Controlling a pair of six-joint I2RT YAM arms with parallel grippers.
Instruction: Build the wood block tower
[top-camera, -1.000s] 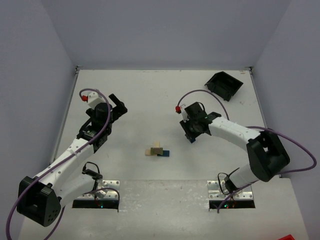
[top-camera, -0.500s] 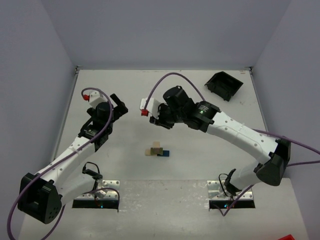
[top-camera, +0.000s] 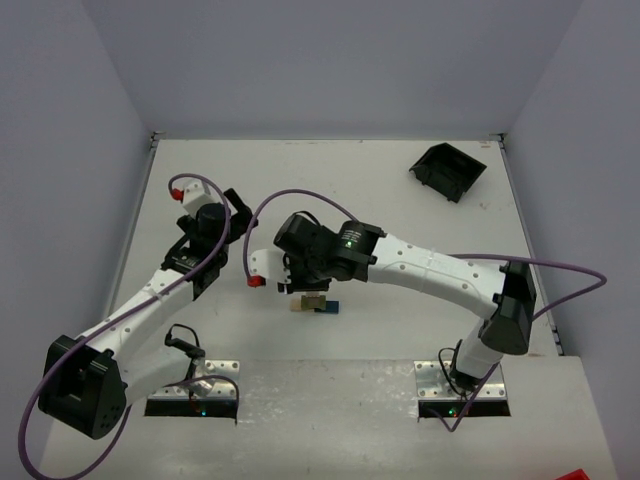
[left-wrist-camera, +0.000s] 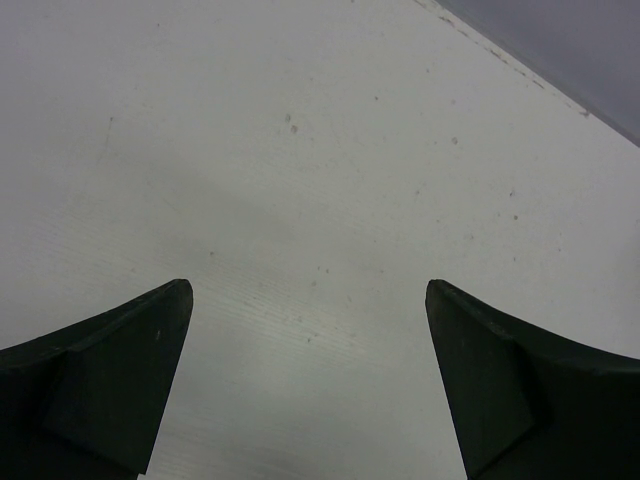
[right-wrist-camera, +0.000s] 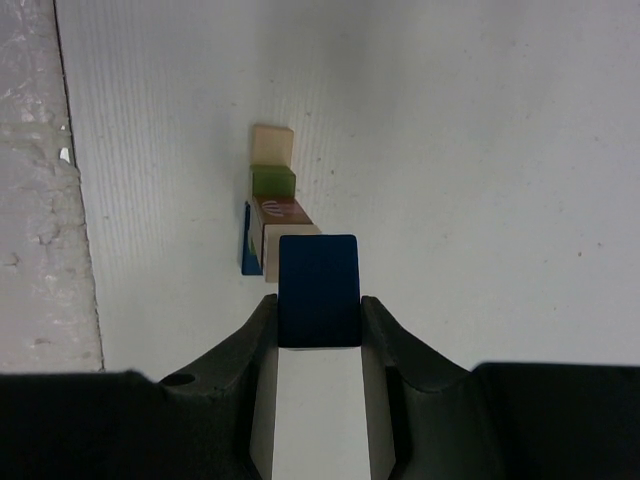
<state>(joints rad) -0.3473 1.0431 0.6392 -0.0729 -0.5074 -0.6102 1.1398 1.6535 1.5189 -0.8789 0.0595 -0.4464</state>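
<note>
The wood block tower (top-camera: 316, 303) is a small cluster of tan, olive green, reddish brown and blue blocks at the table's near middle; it also shows in the right wrist view (right-wrist-camera: 272, 200). My right gripper (right-wrist-camera: 318, 310) is shut on a dark blue block (right-wrist-camera: 318, 290) and holds it above the tower's far side. In the top view the right gripper (top-camera: 303, 285) hangs over the tower and partly hides it. My left gripper (top-camera: 232, 213) is open and empty over bare table, left of the tower; its fingers (left-wrist-camera: 100, 380) frame only white surface.
A black plastic bin (top-camera: 448, 171) lies at the far right corner. A grey strip (right-wrist-camera: 40, 180) runs along the table's near edge. Purple walls close in the left, back and right sides. Purple cables loop off both arms.
My right arm has swung left and toward the near edge, from right of the tower to directly over it, carrying the dark blue block. The left arm has barely moved.
</note>
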